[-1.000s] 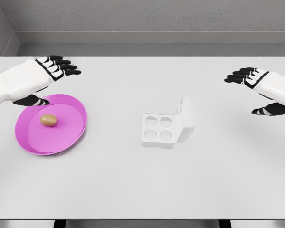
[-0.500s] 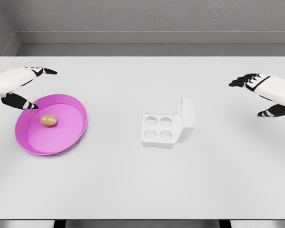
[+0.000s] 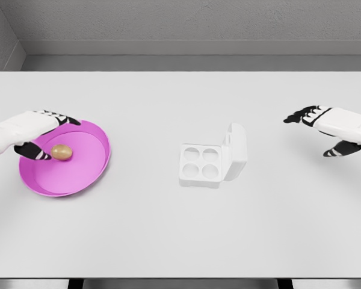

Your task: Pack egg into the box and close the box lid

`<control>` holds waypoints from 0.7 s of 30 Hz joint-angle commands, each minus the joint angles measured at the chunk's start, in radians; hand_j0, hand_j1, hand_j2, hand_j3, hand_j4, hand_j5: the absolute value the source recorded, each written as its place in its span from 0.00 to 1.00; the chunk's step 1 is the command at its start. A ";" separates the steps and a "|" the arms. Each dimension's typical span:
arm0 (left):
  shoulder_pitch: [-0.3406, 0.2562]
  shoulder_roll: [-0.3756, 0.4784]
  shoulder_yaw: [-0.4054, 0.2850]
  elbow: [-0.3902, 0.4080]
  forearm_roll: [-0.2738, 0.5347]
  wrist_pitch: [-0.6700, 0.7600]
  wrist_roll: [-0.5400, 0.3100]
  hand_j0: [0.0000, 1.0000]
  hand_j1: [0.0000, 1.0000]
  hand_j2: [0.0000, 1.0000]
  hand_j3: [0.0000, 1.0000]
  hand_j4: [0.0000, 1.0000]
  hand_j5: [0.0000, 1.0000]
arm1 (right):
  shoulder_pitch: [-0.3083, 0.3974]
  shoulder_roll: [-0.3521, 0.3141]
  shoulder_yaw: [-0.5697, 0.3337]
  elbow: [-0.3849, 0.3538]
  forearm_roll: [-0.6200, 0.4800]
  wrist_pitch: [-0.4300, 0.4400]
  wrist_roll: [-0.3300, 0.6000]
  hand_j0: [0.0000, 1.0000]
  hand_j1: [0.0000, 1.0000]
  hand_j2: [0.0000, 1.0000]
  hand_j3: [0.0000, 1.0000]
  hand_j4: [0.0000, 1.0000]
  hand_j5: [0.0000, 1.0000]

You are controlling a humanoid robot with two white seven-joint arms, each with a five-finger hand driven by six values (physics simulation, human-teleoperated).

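Note:
A brown egg lies in the pink plate at the table's left. My left hand hovers at the plate's left rim, fingers spread around the egg's left side, thumb low beside it, holding nothing. The white egg box stands near the middle with four hollow cups and its lid raised on the right side. My right hand floats open over the table at the far right, well clear of the box.
The white table reaches to a grey back wall. Its front edge runs along the bottom of the view.
My left hand has pulled back left, then dropped down to the plate's rim beside the egg. My right hand has drifted a little lower. Egg and box have not moved.

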 commanded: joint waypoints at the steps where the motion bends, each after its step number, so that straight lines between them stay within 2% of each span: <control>1: 0.000 -0.002 -0.013 0.005 -0.032 0.000 0.000 0.88 0.88 0.88 0.88 0.88 0.88 | 0.000 0.007 0.002 -0.001 -0.004 0.003 0.047 1.00 1.00 1.00 1.00 1.00 1.00; 4: 0.000 -0.010 -0.007 0.011 -0.072 0.002 0.000 0.84 0.84 0.84 0.84 0.84 0.84 | 0.002 0.009 0.003 -0.010 -0.006 -0.010 0.139 1.00 1.00 1.00 1.00 1.00 1.00; 8: 0.002 -0.018 -0.016 0.013 -0.081 0.002 0.000 0.84 0.84 0.84 0.84 0.84 0.84 | 0.002 0.004 0.005 -0.013 -0.009 -0.016 0.138 1.00 1.00 1.00 1.00 1.00 1.00; 10: 0.002 -0.021 -0.023 0.011 -0.078 0.002 0.000 0.79 0.79 0.79 0.79 0.79 0.79 | 0.002 0.004 0.006 -0.021 -0.010 -0.016 0.138 1.00 1.00 1.00 1.00 1.00 1.00; 21: 0.002 -0.041 -0.035 0.063 -0.086 0.003 0.000 0.79 0.79 0.79 0.79 0.79 0.79 | -0.002 0.009 0.023 -0.052 -0.012 -0.016 0.133 1.00 1.00 1.00 1.00 1.00 1.00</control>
